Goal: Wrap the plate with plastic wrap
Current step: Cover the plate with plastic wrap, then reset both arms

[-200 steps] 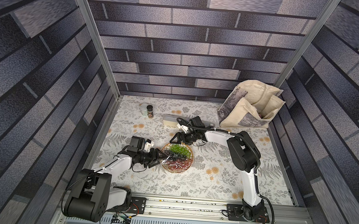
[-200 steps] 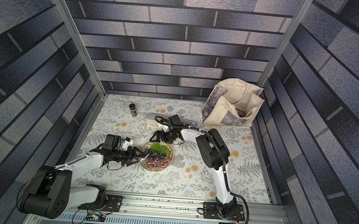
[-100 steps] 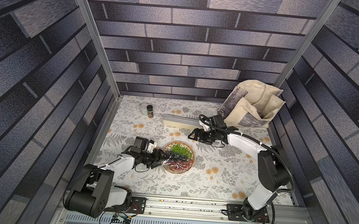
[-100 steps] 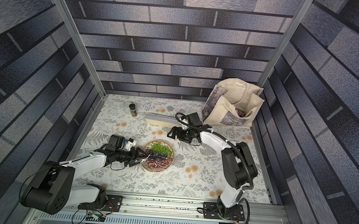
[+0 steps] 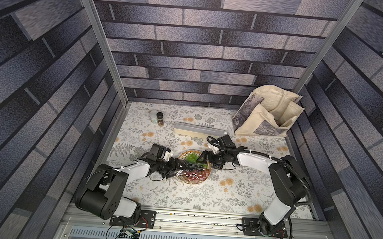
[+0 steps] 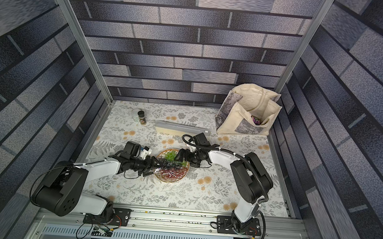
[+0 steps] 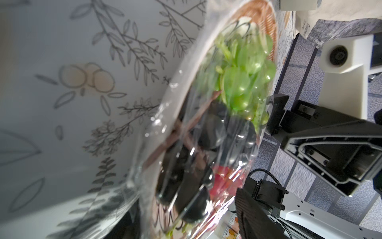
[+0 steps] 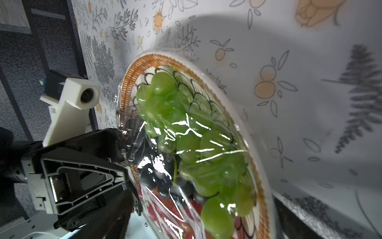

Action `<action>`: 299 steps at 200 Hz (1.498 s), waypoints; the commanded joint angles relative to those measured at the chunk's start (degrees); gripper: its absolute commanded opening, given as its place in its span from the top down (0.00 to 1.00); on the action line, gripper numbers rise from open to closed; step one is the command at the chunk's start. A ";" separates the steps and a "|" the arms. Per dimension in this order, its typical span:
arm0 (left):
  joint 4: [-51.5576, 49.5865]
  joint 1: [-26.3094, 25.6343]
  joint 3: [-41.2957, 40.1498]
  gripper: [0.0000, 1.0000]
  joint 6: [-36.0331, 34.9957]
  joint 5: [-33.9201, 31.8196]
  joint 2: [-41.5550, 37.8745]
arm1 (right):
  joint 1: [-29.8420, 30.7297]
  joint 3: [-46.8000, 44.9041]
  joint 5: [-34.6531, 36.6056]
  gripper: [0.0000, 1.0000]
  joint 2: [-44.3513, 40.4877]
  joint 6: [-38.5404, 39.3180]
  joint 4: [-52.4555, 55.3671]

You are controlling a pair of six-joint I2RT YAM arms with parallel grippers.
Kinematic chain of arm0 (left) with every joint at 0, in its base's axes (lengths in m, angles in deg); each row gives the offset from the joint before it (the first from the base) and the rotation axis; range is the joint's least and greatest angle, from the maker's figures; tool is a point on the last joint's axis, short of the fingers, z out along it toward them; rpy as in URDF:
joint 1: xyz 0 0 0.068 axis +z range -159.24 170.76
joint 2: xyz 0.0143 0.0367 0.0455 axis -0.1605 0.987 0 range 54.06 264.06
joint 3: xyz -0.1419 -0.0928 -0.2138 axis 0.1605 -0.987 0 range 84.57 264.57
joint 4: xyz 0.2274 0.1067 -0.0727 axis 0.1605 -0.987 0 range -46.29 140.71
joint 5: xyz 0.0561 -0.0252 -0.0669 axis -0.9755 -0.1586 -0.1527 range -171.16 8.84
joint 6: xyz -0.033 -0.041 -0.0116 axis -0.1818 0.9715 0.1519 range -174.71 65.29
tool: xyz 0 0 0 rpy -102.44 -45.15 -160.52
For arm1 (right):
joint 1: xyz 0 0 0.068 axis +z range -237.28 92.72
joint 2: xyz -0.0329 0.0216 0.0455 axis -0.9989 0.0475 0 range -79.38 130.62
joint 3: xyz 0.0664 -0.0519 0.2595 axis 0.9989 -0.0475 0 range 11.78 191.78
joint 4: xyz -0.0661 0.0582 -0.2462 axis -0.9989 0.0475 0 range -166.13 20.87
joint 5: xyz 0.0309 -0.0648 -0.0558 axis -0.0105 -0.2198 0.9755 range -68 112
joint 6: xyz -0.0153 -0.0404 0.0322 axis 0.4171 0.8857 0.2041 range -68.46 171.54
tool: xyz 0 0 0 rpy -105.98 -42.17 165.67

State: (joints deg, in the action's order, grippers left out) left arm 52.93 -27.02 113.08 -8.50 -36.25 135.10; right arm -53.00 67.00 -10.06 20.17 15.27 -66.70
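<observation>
In both top views the tips of the left gripper (image 5: 174,169) vanish under crinkled plastic wrap (image 5: 185,171) at the rim of the plate (image 5: 198,181), so its grip cannot be told. In the left wrist view the plate's close rim is blurred and cut off. Far beyond the plate, something colourful inside the cloth bag (image 6: 237,121) is too small to tell.

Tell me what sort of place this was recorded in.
Likely a staged robot test booth, not a real kitchen: brick-print wall panels on metal posts, a flowered tablecloth, and a left arm and a right arm bolted to a front rail.
</observation>
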 commanded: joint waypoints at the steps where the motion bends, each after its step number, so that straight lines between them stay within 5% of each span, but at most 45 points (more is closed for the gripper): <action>1: 2.44 -0.06 2.36 0.33 0.98 -2.37 0.01 | -2.21 -2.04 -0.28 0.03 -2.25 -2.01 -3.11; 41: -6.10 6.29 2.25 0.30 -4.34 -6.92 -6.36 | -9.76 -3.63 8.09 0.02 -9.92 5.62 8.37; 65: -23.26 11.48 8.17 0.28 -14.32 -16.06 -12.81 | -15.38 -3.44 15.70 0.01 -16.46 12.28 14.40; 84: -26.64 17.12 10.57 0.22 -18.55 -22.62 -18.18 | -20.07 -4.36 22.46 0.00 -22.30 17.59 14.81; 132: -11.71 30.81 6.20 0.01 -27.07 -33.54 -24.81 | -27.03 -16.88 39.03 0.00 -32.36 34.30 -6.39; 168: 1.81 31.76 2.62 0.00 -36.25 -39.17 -22.07 | -29.76 -25.80 38.31 0.00 -27.52 38.16 -30.77; 233: 29.15 30.97 -5.56 0.00 -39.75 -38.83 -10.11 | -30.50 -35.91 34.99 0.00 -10.81 38.54 -65.92; 299: 44.77 25.66 -6.85 0.00 -42.24 -35.37 2.00 | -30.84 -34.44 39.74 0.00 -11.65 36.75 -61.32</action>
State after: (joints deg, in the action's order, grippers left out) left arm 87.22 0.39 106.68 -47.86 -73.00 133.09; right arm -83.46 31.92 28.39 8.89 52.66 -124.75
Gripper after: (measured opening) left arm 0.999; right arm 0.999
